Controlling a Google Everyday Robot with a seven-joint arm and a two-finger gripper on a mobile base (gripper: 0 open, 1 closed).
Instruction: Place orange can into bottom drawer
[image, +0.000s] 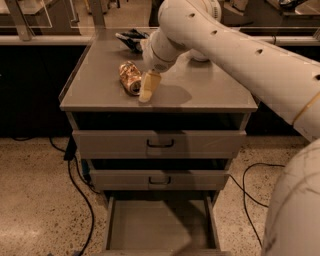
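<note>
Orange can (130, 77), end effector (148, 90) just beside

Just beside the shiny, dented metal orange can (130, 77) hangs the smooth matt cream gripper (148, 90); cabinet top (210, 95) and bottom drawer (160, 226) look dull grey metal.

One orange can (130, 77), one tool (146, 93) beside it, one snack bag (131, 39), two shut drawers (160, 144), one bottom drawer (160, 225).
</note>
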